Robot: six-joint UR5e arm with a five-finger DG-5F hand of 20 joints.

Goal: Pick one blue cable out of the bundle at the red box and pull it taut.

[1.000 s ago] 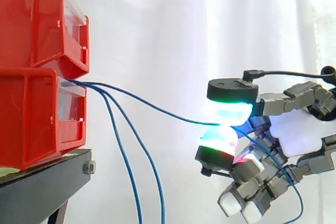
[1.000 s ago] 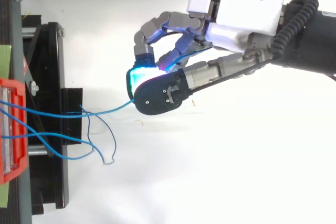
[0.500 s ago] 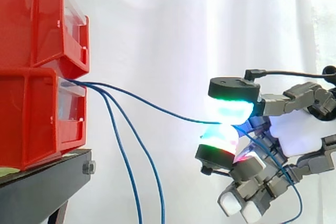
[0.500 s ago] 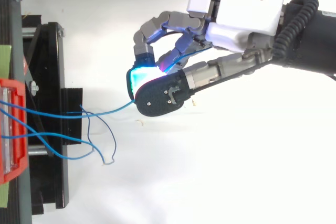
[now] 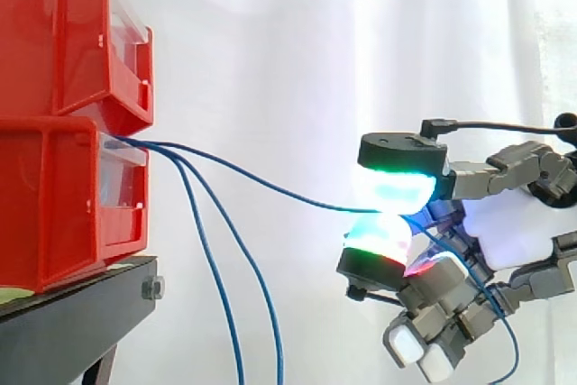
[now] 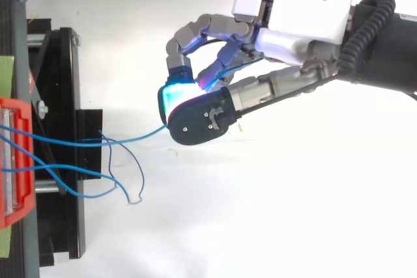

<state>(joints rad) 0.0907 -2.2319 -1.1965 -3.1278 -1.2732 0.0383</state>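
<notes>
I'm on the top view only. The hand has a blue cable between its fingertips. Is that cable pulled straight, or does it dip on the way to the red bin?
Observer: It dips. From the side, the held blue cable leaves the lower red bin and bows down in a shallow curve to the hand.
Operator: How is it gripped?
Observer: It is pinched between two glowing pads, one stacked above the other.
Operator: And the other strands?
Observer: The two other blue cables come out of the same bin opening and hang steeply down, well apart from the hand.
</notes>
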